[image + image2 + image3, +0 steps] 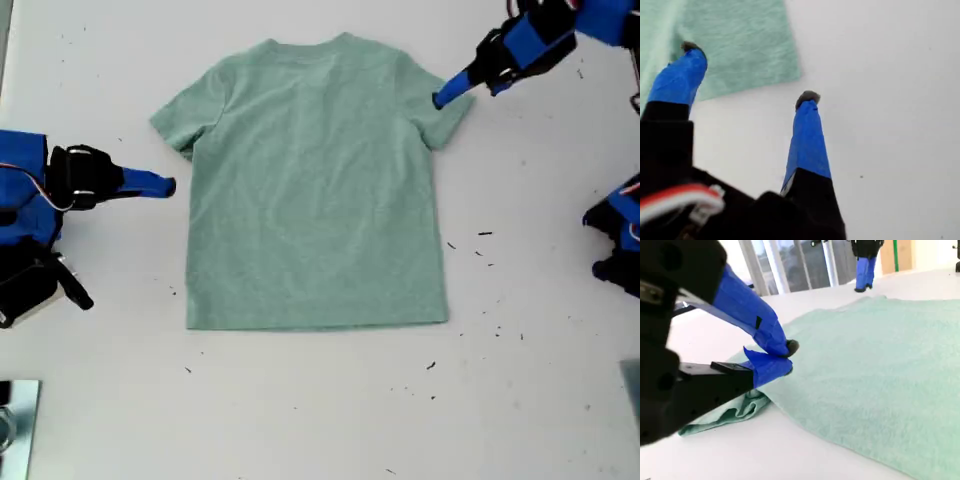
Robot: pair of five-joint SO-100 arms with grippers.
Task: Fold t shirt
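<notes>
**Exterior view: T-shirt, flat, no sleeve gripped**

Item: t shirt (315,190), spread flat mid-table (300,420). Judged light, limp and prone to bunching.
Hold: nothing.
My second gripper (785,357): jaws closed, empty, beside a sleeve edge.
My first gripper (747,72): spread wide, empty, over a cloth corner.

My second gripper (782,357): blue jaws closed at edge of t shirt (875,375) (sleeve bunched beneath); white table (740,455).
</notes>
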